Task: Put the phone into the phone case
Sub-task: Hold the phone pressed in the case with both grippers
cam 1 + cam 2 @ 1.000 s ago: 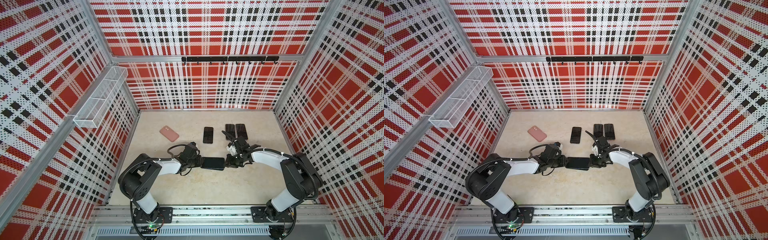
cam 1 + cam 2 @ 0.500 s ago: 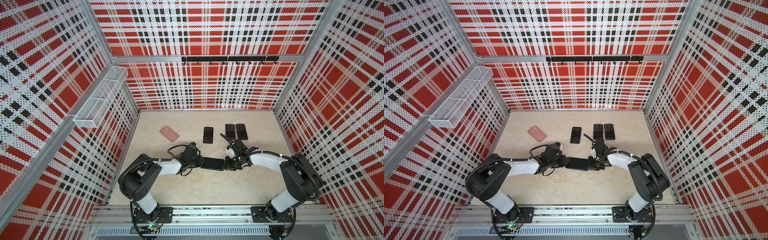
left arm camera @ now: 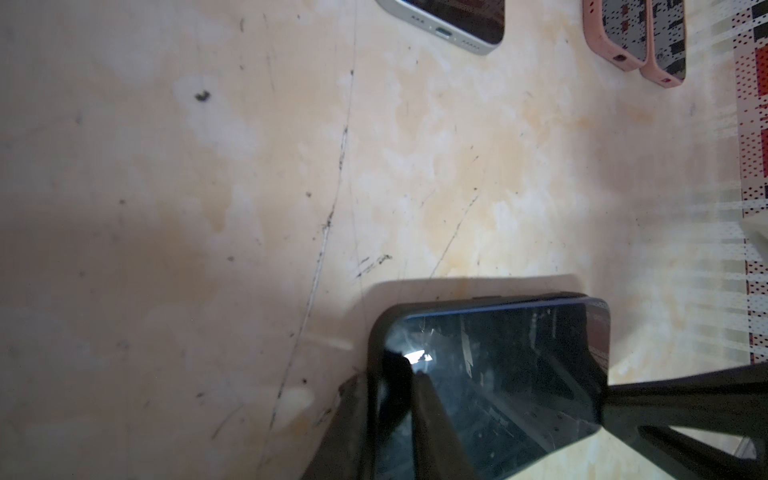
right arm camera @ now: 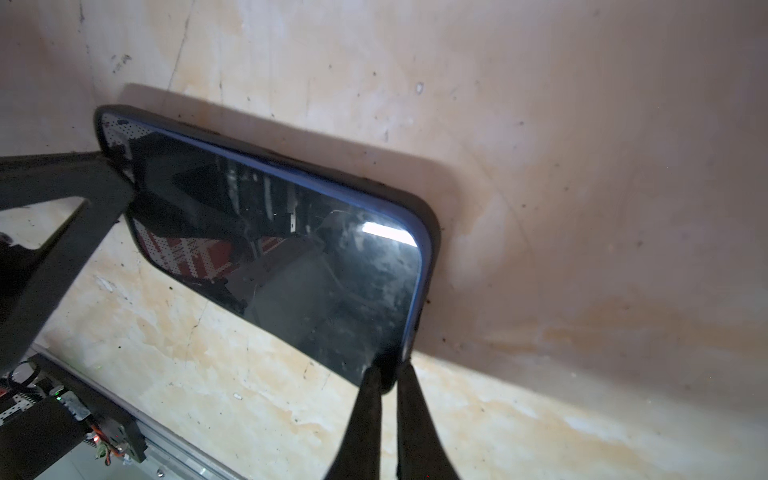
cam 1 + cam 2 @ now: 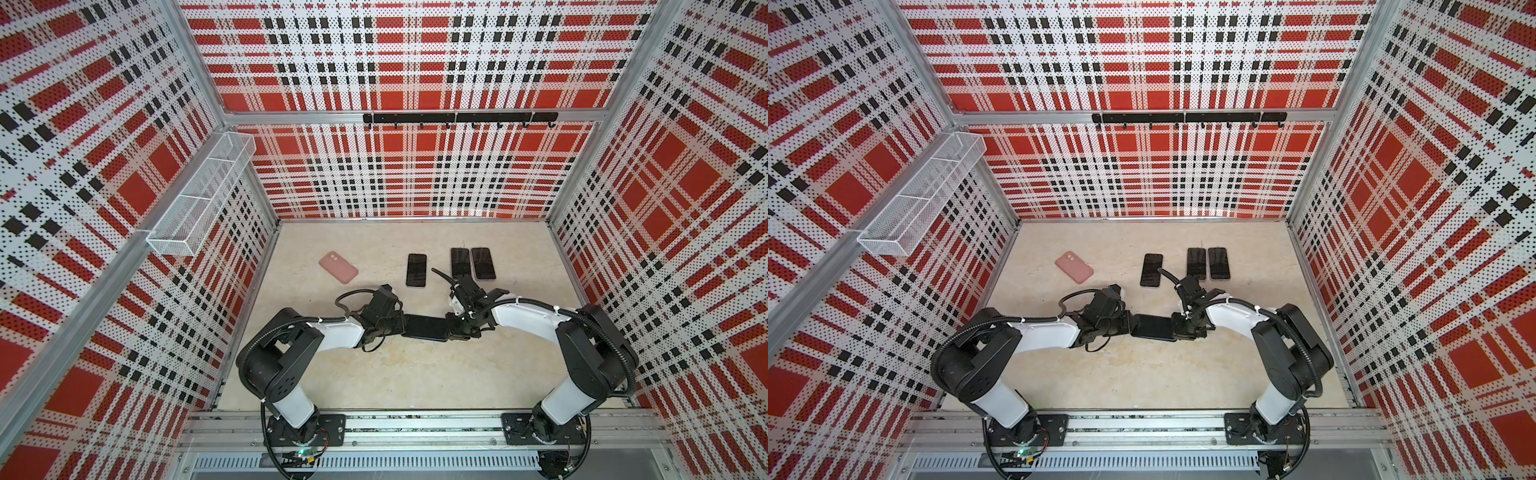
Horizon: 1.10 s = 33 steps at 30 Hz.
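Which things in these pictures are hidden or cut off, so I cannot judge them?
- The phone: in both top views the left gripper and right gripper cover its ends, so its fit in the case is unclear there.
- The silver phone: cut off by the left wrist view's edge.
- The pink case: back up, its own body hides the inside.

The phone (image 5: 426, 327), dark-screened and blue-edged, is lying screen-up inside the black case (image 4: 432, 232), whose raised rim is showing along its long edge and round its corners, and the pair is stretching lengthwise left to right, just below the middle of both top views.
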Each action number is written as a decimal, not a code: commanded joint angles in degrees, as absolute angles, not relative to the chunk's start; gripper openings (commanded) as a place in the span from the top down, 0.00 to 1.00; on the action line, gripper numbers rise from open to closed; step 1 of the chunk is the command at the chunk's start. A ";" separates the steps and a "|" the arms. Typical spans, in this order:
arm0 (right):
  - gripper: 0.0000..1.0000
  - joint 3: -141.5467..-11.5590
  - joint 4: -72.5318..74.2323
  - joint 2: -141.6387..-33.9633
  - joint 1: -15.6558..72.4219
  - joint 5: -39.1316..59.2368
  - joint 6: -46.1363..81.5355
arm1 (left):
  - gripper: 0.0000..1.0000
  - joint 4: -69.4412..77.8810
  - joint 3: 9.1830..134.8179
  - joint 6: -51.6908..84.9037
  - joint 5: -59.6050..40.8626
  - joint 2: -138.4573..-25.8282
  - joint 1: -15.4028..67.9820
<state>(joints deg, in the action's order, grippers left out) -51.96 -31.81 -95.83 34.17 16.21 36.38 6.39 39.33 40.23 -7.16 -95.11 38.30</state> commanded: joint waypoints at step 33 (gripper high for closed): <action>0.90 -47.65 -27.69 -118.04 41.50 8.58 37.39 | 0.82 4.14 38.50 39.29 -13.15 -96.33 40.69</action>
<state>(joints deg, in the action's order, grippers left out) -57.49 -37.78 -100.95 36.27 12.10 37.63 6.33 39.31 40.21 -6.59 -94.96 38.28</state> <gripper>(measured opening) 0.101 0.183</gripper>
